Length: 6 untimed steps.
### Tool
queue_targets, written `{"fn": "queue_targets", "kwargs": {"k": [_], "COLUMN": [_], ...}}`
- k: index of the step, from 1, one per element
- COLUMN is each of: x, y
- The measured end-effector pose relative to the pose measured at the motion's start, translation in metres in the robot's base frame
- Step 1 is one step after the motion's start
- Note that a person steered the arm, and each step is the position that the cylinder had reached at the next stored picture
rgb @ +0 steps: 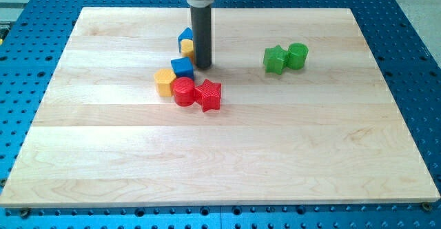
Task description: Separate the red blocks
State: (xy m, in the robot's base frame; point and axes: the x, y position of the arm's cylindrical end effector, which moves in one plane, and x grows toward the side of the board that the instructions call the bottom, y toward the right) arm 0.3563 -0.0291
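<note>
Item 1: red round ribbed plastic block (183, 91), and item 2: red star-shaped plastic block (209, 94). We find both near the middle of the pale wooden counter (289, 146), slightly left of centre, touching each other, the star on the right.

Item 3: yellow plastic block, roughly hexagonal (164, 81), touching the red round block on its left.

Item 4: blue cube-like plastic block (182, 67), just beyond the red pair.

Items 5 and 6: a small blue plastic block (185, 35) and a small yellow plastic block (187, 47), farther back; their right sides are hidden by the rod, so we cannot make out the yellow one's shape, but we can make out the blue one's peaked top.

Items 7 and 8: green star-like plastic block (275, 59) and green round plastic block (298, 55), touching, well apart to the right.

End effector: a straight dark rod with no jaws, holding nothing. My tip (203, 65) rests on the counter just right of the blue cube, beyond the red star, apart from both red blocks. The rod's mount is cut off at the far edge.
</note>
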Motion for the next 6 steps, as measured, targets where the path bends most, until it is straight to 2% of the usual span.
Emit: {"fn": "queue_targets", "kwargs": {"k": [1, 2, 3, 4, 6], "x": [-0.024, -0.024, -0.016, 0.021, 0.049], "y": [0.018, -0.026, -0.064, -0.090, -0.049]}}
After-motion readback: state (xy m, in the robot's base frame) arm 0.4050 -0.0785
